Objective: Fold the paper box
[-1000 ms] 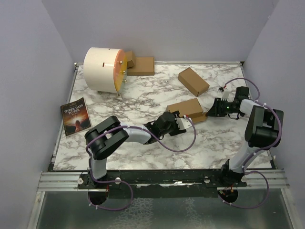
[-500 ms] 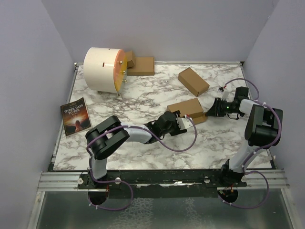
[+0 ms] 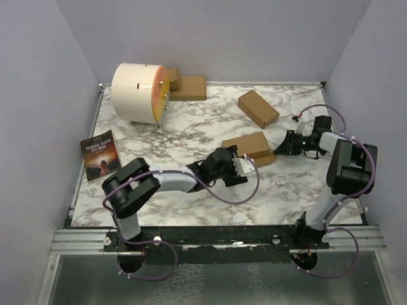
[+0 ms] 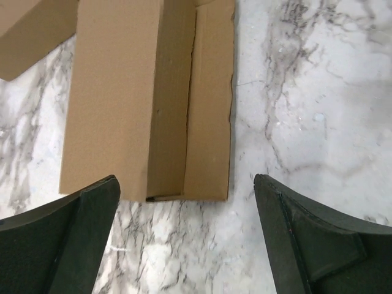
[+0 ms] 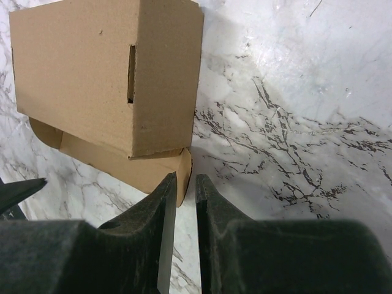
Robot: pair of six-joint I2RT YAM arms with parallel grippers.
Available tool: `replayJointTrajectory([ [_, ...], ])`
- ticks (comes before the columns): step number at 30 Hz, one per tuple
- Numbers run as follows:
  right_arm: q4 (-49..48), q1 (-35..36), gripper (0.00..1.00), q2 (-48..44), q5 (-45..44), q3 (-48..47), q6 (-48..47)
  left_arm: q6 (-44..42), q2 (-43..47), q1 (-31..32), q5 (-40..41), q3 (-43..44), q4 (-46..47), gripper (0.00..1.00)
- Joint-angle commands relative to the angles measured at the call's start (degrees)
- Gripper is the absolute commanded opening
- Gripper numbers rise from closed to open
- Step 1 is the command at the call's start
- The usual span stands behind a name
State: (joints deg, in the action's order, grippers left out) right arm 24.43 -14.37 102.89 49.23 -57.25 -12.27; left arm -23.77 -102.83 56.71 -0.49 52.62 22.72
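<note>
Plain brown cardboard paper box (image 3: 249,146), a small oblong carton, lies on the white marbled tabletop (image 3: 191,127), just to 3 o'clock of its centre. The left hand (image 4: 185,180), fingers spread wide, is at the box's end at 7 o'clock. The right hand (image 5: 185,177), fingers nearly pressed together, meets the lower flap at 3 o'clock. Whether it pinches the flap cannot be told.

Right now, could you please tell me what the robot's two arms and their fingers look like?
Both the left arm and the right arm have chunky black joint housings joined by white links. A thin purple cable loops loosely along each arm. The left fingers and the right fingers are matte black, broad and wedge-shaped.
</note>
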Motion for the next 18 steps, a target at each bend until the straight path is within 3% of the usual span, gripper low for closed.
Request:
replayJointTrajectory([
  [1,-0.89,-0.39,0.20,1.02,1.30,-1.01,0.23,-8.05,9.83,0.32,-5.68,-7.89,5.09,0.98],
  [4,-0.85,-0.39,0.20,1.16,1.57,-0.99,0.17,-11.86,14.30,0.31,-7.87,-15.92,13.84,0.99],
  [7,-0.70,-0.39,0.20,1.41,1.79,-1.02,0.10,-14.46,16.33,0.25,-8.15,-18.93,15.40,0.99],
  [18,-0.38,-0.39,0.21,2.13,2.34,-1.15,-0.03,-21.34,6.14,0.24,-7.86,-15.04,19.66,0.99],
])
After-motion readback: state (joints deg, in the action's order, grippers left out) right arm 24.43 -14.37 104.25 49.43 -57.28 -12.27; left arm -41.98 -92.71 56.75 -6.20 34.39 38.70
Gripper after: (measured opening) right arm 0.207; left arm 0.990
